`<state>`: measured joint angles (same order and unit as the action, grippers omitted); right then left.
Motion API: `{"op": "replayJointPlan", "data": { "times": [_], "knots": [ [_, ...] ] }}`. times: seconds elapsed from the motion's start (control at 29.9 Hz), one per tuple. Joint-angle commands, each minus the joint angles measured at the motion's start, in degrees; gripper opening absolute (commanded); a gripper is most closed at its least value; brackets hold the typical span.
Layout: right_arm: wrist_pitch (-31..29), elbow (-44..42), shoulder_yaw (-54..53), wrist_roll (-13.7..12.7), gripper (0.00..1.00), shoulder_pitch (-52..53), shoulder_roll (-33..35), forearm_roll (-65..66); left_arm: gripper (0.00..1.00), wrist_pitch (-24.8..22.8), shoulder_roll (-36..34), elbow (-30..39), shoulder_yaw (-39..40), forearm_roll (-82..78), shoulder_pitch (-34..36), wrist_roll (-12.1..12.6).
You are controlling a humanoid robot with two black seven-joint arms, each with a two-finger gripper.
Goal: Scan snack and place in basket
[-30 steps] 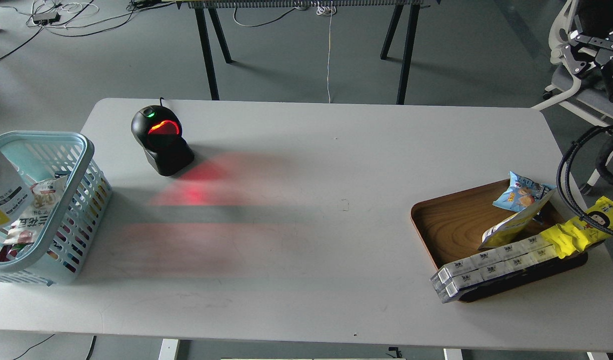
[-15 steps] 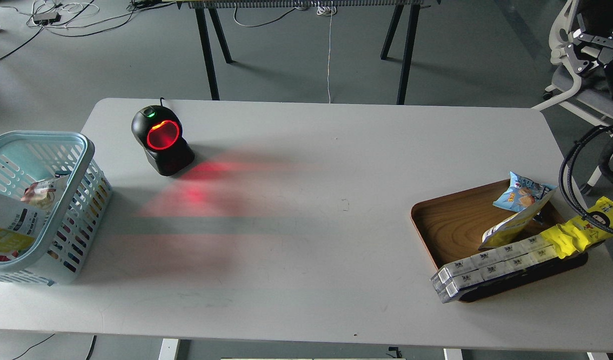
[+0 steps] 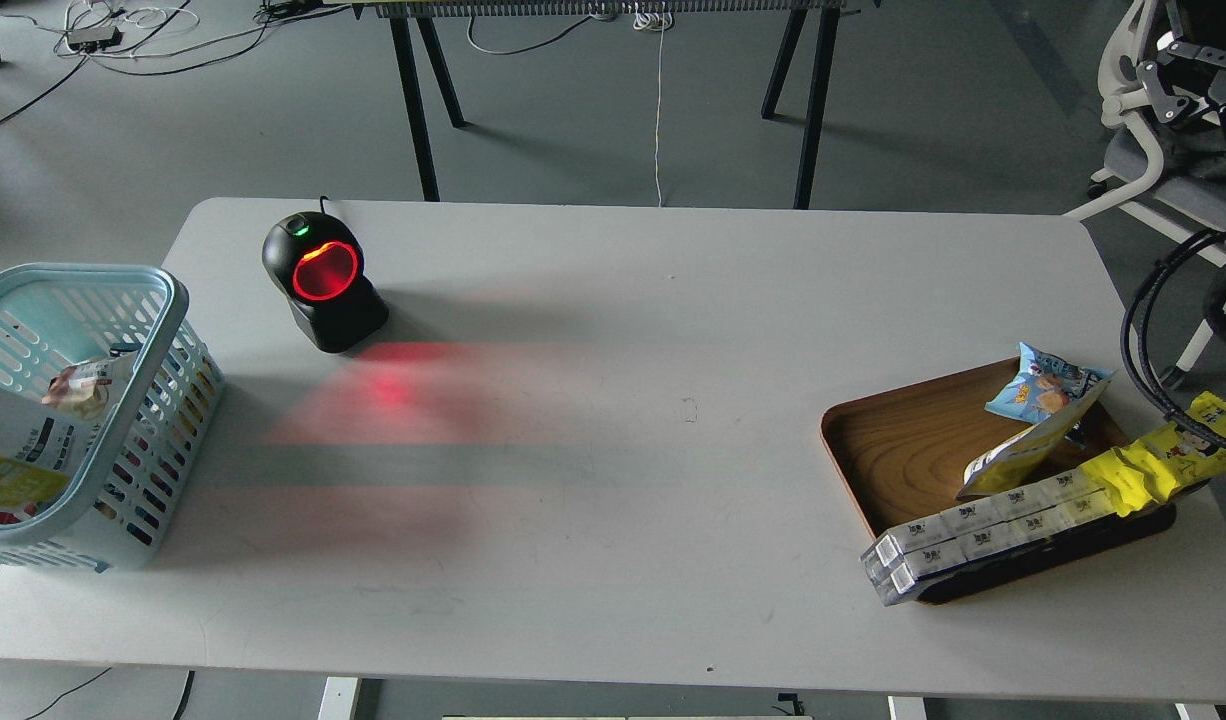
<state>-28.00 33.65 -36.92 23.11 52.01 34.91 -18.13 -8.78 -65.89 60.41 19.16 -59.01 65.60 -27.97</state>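
Note:
The snack (image 3: 18, 445) shows its white back with black text and a yellow band. It leans inside the light blue basket (image 3: 163, 300) at the table's left edge, partly cut off by the frame. My left gripper is out of view. A dark jointed part of my right arm (image 3: 1188, 60) shows at the top right, far from the table. Its fingers cannot be told apart.
A black scanner (image 3: 323, 285) glows red at the back left and throws red light on the table. Another packet (image 3: 78, 385) lies in the basket. A brown wooden tray (image 3: 903, 440) at the right holds a blue-and-yellow chip bag (image 3: 1043, 385), a long yellow pack (image 3: 1163, 460) and white boxes (image 3: 973, 535). Black cables (image 3: 1143, 340) hang beside it.
The snack dropped from above the basket's left side down into the basket and now rests there. The dark part of my right arm moved up and right.

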Motion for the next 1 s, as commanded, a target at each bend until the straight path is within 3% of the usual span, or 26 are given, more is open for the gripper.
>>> {"op": "replayJointPlan", "data": {
  "times": [0.0,0.27,0.4,0.5,0.7,0.97],
  "knots": [
    [0.0,-0.25,-0.09,-0.35,0.99,0.2,-0.02,0.03,0.92,-1.67,10.05,-7.04,3.94,7.74,1.46,-0.03],
    [0.0,-3.49,-3.15,-1.84,0.99,-0.07,-1.16,-0.24,0.94,-12.92,26.93,-26.72,12.82,35.07,2.69,-0.03],
    [0.0,-4.73,-3.43,-1.93,0.99,0.11,-4.49,-0.24,0.97,-13.19,34.14,-34.11,15.29,46.59,2.78,4.58],
    [0.0,-5.96,-3.78,-2.19,0.99,0.46,-6.08,-0.24,0.99,-12.75,38.89,-36.58,15.91,53.28,2.35,5.38],
    [0.0,-7.8,-6.85,-2.19,0.99,0.55,-9.06,-0.24,1.0,-10.64,47.86,-40.01,15.65,55.06,0.94,4.59],
    [0.0,-7.98,-6.5,-2.19,0.99,0.46,-10.12,-0.15,0.99,-11.16,51.38,-40.02,16.08,56.37,-2.05,5.03]
  ]
}}
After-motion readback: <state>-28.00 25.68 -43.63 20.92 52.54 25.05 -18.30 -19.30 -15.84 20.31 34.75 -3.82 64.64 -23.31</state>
